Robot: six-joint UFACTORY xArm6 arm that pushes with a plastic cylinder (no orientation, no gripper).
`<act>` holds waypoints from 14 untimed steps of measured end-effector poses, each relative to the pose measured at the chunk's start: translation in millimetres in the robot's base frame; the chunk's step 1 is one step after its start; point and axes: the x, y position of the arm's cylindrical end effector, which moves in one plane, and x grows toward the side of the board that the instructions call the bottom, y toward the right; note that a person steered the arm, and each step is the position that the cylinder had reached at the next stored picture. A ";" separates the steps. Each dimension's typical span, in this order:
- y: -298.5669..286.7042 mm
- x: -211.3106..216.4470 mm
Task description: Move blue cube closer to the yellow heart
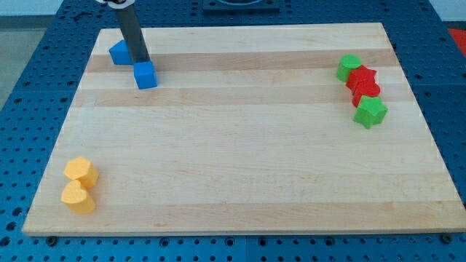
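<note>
The blue cube (145, 75) sits near the board's top left. My tip (140, 62) is down low just behind the cube, touching or nearly touching it. The dark rod rises from there toward the view's top. A second blue block (118, 52), possibly a triangle, lies just left of the rod and is partly hidden by it. Two yellow blocks sit at the bottom left. The lower one (78, 196) looks like the yellow heart. The upper one (81, 171) looks like a hexagon and touches it.
The wooden board (240, 182) lies on a blue perforated table. At the right edge sits a tight cluster: a green round block (349, 67), a red star (362, 76), a red block (366, 90) and a green star (370, 112).
</note>
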 end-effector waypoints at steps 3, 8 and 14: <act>6.0 37.4; 0.4 63.0; 8.8 81.6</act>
